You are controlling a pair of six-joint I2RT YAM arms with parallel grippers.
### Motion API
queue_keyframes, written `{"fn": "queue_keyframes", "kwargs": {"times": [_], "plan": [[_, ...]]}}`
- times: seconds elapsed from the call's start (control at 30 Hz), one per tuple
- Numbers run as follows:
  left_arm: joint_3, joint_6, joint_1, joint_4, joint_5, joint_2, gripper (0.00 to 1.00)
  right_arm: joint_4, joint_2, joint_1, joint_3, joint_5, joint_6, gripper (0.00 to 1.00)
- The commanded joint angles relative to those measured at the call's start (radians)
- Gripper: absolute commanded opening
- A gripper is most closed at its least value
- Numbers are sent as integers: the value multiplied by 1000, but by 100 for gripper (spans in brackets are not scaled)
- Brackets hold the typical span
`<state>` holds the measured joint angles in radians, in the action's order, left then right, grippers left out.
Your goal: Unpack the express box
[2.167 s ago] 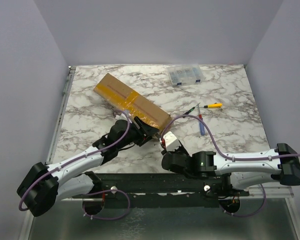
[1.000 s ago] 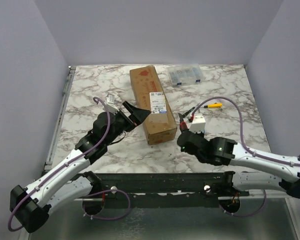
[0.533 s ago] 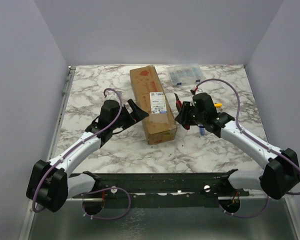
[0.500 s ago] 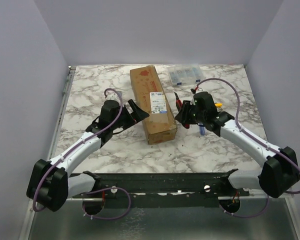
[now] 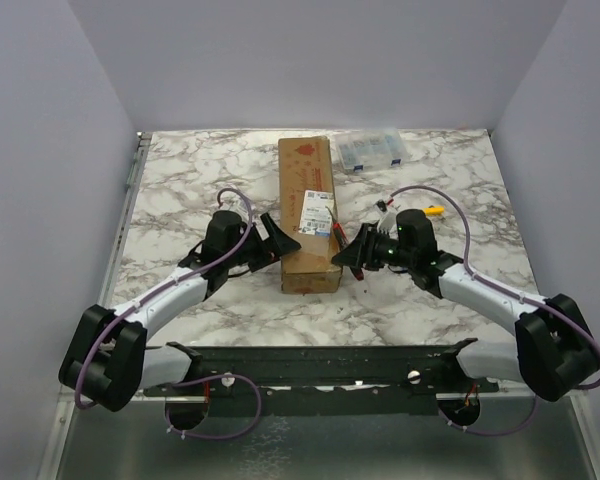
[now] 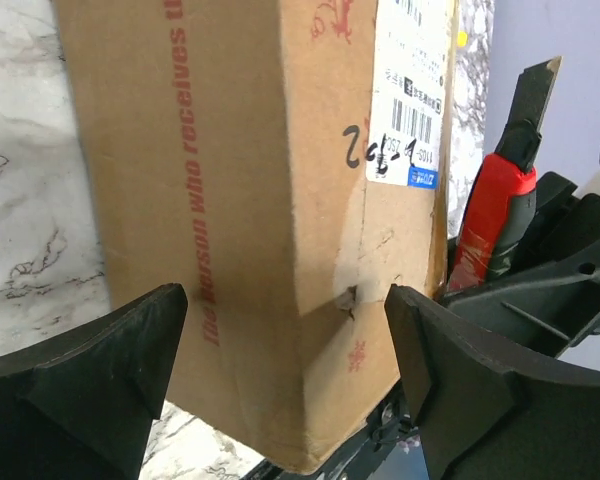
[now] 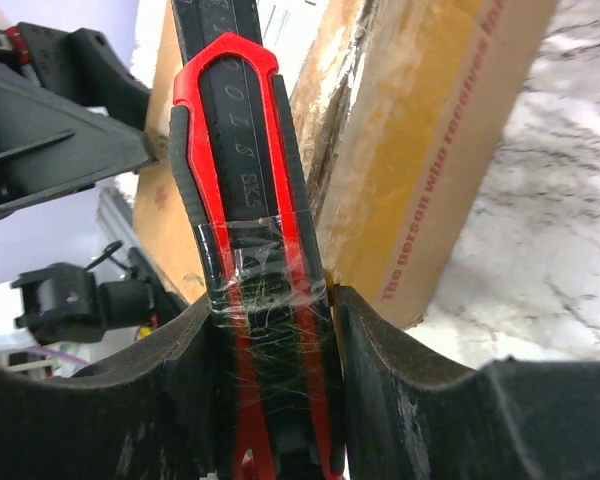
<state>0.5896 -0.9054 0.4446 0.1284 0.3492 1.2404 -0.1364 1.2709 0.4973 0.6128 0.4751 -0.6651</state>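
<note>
The express box [image 5: 307, 200] is a long brown carton with a white label, lying lengthwise mid-table. My left gripper [image 5: 283, 243] is open at its near left side. In the left wrist view the box [image 6: 240, 180] fills the space between and just beyond the spread fingers [image 6: 90, 380] of the left gripper [image 6: 285, 365]. My right gripper [image 5: 348, 255] is shut on a red and black utility knife [image 5: 340, 232] at the box's near right side. In the right wrist view the knife [image 7: 242, 190], held by the right gripper [image 7: 270, 300], stands beside the taped box edge [image 7: 430, 140]. The knife also shows in the left wrist view [image 6: 495, 200].
A clear plastic organiser case [image 5: 372, 150] sits at the back, right of the box's far end. A yellow-handled screwdriver [image 5: 432, 211] lies behind my right arm. Walls enclose the table on three sides.
The box has turned straight and shifted a little toward the middle. Both grippers have closed in on its near end, and the right one has moved farther back with the knife.
</note>
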Motion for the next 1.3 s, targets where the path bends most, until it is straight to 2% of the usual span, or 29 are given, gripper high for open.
{"fn": "queue_keyframes", "kwargs": {"times": [0.0, 0.17, 0.3, 0.37, 0.43, 0.53, 0.63, 0.77, 0.9, 1.1, 1.27], "plan": [[-17, -7, -3, -20, 1, -88, 88, -140, -50, 8, -16, 99, -72, 0], [-14, 13, -3, -115, -14, -189, 89, 94, -147, 8, 39, -46, 33, 0], [63, 102, -7, -286, -126, -293, 90, 294, -200, 8, 98, -136, 177, 0], [90, 118, -6, -283, -124, -343, 90, 340, -221, 10, 114, -157, 248, 0], [102, 95, -7, -206, -47, -374, 90, 370, -240, 23, 126, -200, 291, 0], [55, -29, -1, 22, 83, -402, 91, 351, -275, 90, 124, -308, 318, 0], [-8, -163, 45, 207, 59, -415, 92, 297, -295, 207, 129, -461, 323, 0], [1, -150, 174, 224, -106, -399, 91, 240, -262, 317, 162, -623, 319, 0], [20, -136, 273, 245, -197, -345, 82, 217, -221, 393, 203, -693, 322, 0], [5, -155, 302, 255, -277, -314, 71, 187, -175, 456, 240, -731, 331, 0], [12, -181, 304, 269, -315, -305, 67, 207, -157, 513, 257, -779, 331, 0]]}}
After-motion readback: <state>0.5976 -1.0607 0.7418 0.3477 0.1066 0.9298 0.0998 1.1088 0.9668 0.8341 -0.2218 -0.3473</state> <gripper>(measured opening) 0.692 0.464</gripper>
